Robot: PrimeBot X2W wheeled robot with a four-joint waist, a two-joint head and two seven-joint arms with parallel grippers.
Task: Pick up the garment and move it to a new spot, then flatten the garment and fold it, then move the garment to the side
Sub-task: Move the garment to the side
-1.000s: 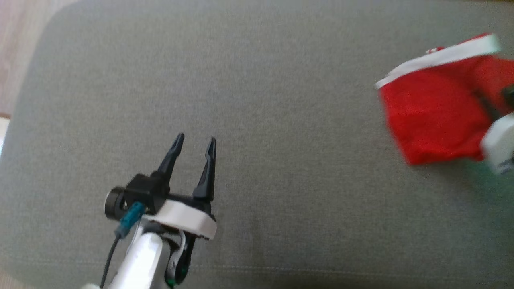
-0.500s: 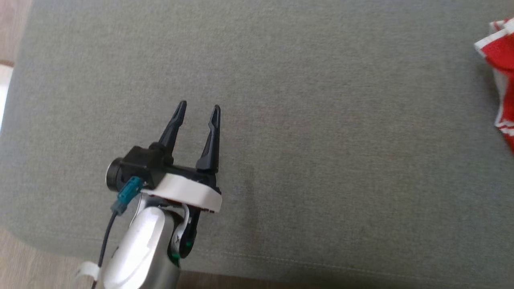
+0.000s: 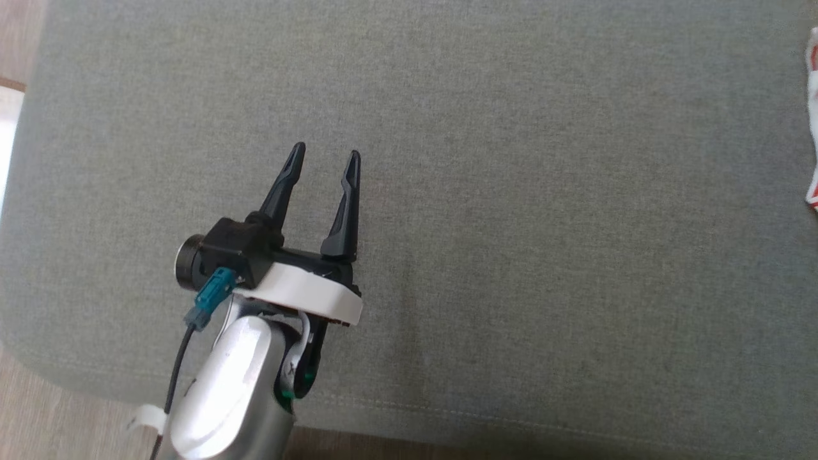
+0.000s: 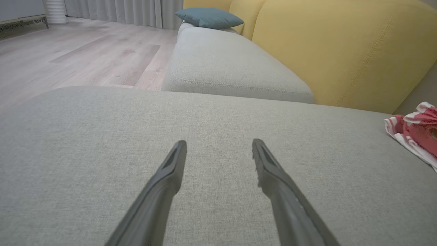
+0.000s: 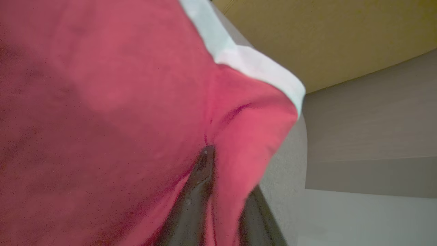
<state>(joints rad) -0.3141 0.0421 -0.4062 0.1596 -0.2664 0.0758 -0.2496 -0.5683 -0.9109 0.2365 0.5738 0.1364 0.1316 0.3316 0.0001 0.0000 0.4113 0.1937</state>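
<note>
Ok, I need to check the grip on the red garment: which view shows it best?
The right wrist view: the garment is close up, a fold caught between the fingers of the right hand. The left wrist view has part of it lying at the right edge; the head view catches a red-and-white sliver there.

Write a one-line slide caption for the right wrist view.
Right gripper pinching a fold of the white-trimmed red garment between its dark fingers, grey cushion beyond.

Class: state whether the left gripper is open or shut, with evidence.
Open. The left gripper has its fingers wide apart, nothing between them.
</note>
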